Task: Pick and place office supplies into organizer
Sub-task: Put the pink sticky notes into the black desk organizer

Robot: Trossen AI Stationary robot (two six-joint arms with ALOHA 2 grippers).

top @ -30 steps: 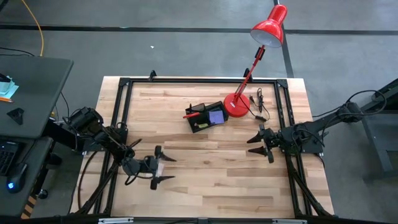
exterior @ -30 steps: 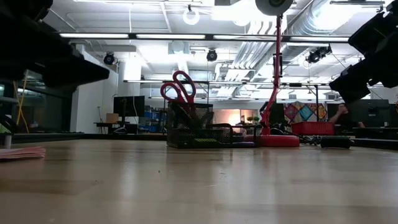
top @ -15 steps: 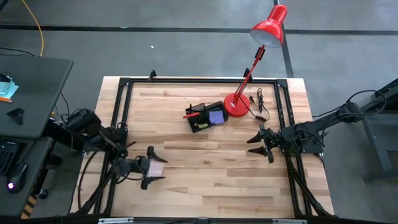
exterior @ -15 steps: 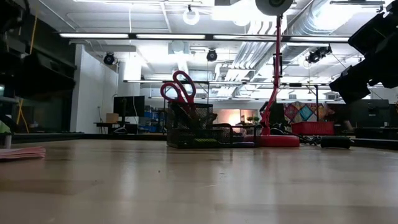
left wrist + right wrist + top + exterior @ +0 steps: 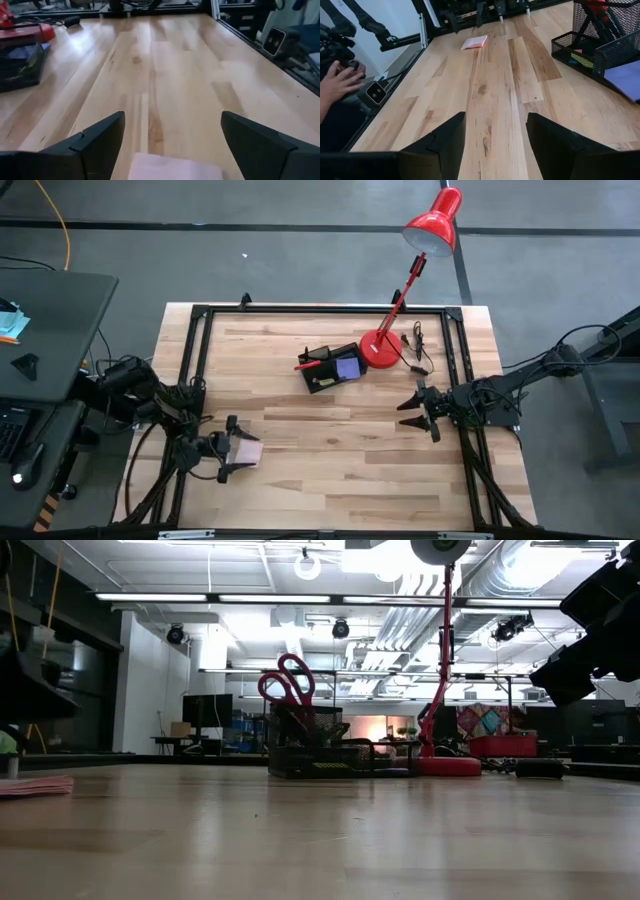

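Looking straight down from the high view, the left gripper [image 5: 232, 448] is hanging low over the table's left front part with its fingers spread, straddling the pink sticky pad [image 5: 246, 451]. The organizer [image 5: 331, 367] is sitting well apart toward the table's back, just beside the lamp [image 5: 381, 348], already holding the scissors [image 5: 311, 361] and a purple pad [image 5: 348, 366]. The right gripper [image 5: 418, 410] is waiting near the right edge, fingers parted and holding nothing.

Across the table in the low view, the sticky pad [image 5: 34, 785] is lying flat at the far left, while the scissors [image 5: 286, 680] are standing upright in the organizer [image 5: 318, 748].

Through the left wrist view, both dark fingers [image 5: 95, 139] are flanking the sticky pad [image 5: 175, 167], which is showing only partly at the frame's edge. Doing this step well probably means lowering until the fingertips are nearly brushing the wood, centring the pad between them, and closing on its two opposite edges, since so thin a pad could slip out or fan open.

Through the right wrist view, the gripper's own fingers [image 5: 440, 143] are standing apart; the sticky pad [image 5: 474, 42] is lying far across the table, the organizer [image 5: 605, 50] is nearby, and a person's hand [image 5: 337, 82] is showing beyond the table's edge.
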